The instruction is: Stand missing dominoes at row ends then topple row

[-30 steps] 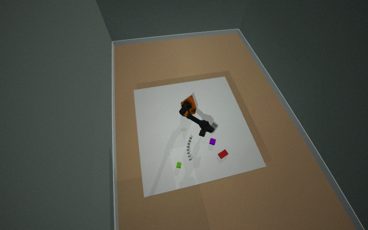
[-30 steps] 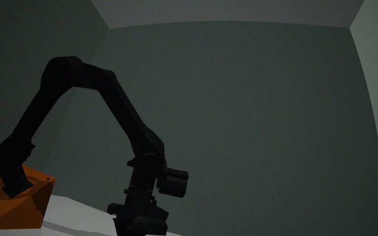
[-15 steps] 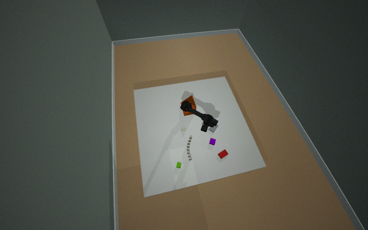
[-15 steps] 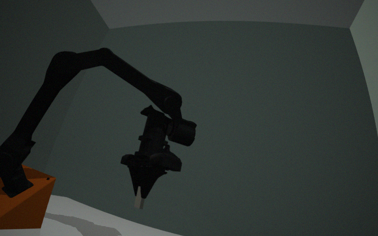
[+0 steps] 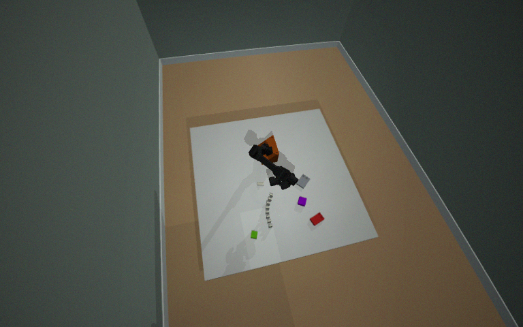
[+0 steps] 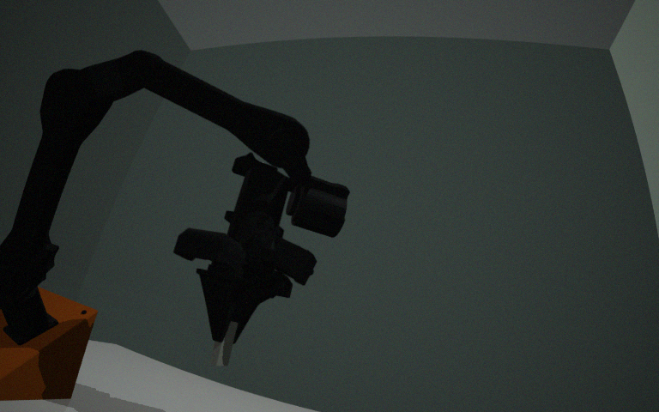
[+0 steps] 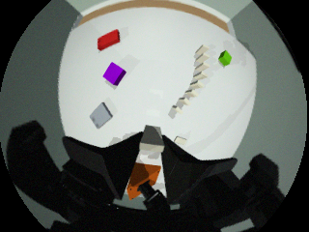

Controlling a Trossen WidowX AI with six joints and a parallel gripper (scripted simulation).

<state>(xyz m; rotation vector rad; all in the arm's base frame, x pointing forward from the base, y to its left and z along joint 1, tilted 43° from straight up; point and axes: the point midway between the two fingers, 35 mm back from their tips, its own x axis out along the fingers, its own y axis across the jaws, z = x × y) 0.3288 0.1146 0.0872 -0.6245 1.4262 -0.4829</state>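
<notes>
My gripper (image 6: 225,336) (image 7: 153,135) is shut on a pale domino (image 6: 221,354) (image 7: 152,146), held in the air above the white board and pointing down from the fingertips, slightly tilted. In the top view the arm's wrist hides the fingers and this domino. Several cream dominoes stand in a curved row; one of them (image 5: 267,210) (image 7: 200,75) is near its middle. The gripper is off to the side of the row's end nearer the base. Another cream domino (image 5: 260,184) (image 7: 181,140) lies flat near that end, apart from the row.
A grey block (image 5: 304,181) (image 7: 100,115), a purple cube (image 5: 302,201) (image 7: 114,73) and a red block (image 5: 317,219) (image 7: 108,40) are on one side of the row. A green cube (image 5: 253,234) (image 7: 225,58) is near its far end. The orange base (image 5: 272,148) (image 6: 63,349) carries the arm.
</notes>
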